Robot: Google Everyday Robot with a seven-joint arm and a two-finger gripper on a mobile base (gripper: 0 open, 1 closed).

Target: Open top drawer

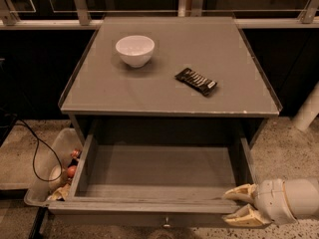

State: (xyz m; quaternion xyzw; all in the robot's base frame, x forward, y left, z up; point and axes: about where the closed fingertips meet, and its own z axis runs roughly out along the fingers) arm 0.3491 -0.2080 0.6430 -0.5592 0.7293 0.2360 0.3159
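Looks pretty much done to us: the top drawer sits pulled well out past the cabinet top's front edge, plain grey inside showing, gripper at its front right corner, can't tell if it's clamped or loose.

The top drawer is seen pulled well out from under the desk, its plain grey inside exposed. A small round knob is set at the centre of its front panel. The hand is placed at its front right corner.
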